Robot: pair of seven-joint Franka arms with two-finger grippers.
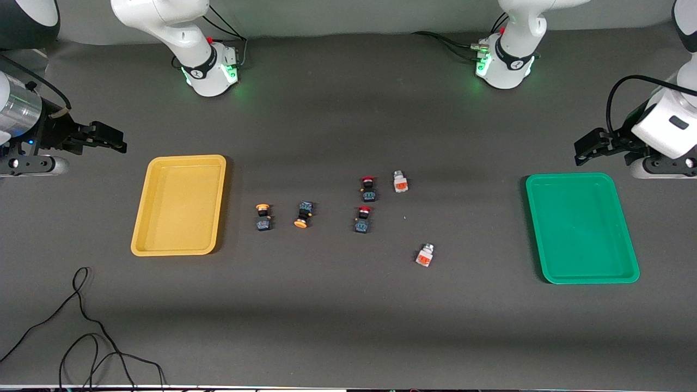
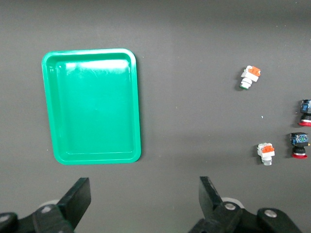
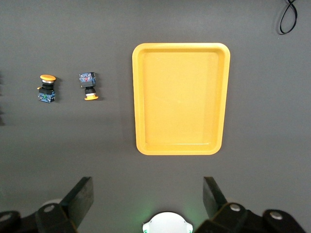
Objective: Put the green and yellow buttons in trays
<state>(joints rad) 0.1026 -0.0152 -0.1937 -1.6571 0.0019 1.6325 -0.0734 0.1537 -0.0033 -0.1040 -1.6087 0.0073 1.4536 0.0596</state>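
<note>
Six buttons loose on the bench, both trays bare; no pick begun.

Left gripper (image 1: 581, 155) hangs by the green tray (image 1: 581, 276), right gripper (image 1: 117, 146) by the yellow tray (image 1: 179, 160); both sets of jaws wide apart, holding nothing. Yellow-capped buttons (image 1: 263, 216) (image 1: 303, 214) lie well out from the right jaws, grey blocks (image 1: 401, 182) (image 1: 425, 255) well out from the left. Next move likely calls for a reach, then descent over one piece.

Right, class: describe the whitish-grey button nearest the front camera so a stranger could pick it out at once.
Start at the green tray toward the left arm's end of the table, then look toward the middle, where six small buttons lie. The one wanted lies alone, nearest the front camera. It is a whitish-grey block with an orange face, unlike the dark-bodied red-capped buttons.
</note>
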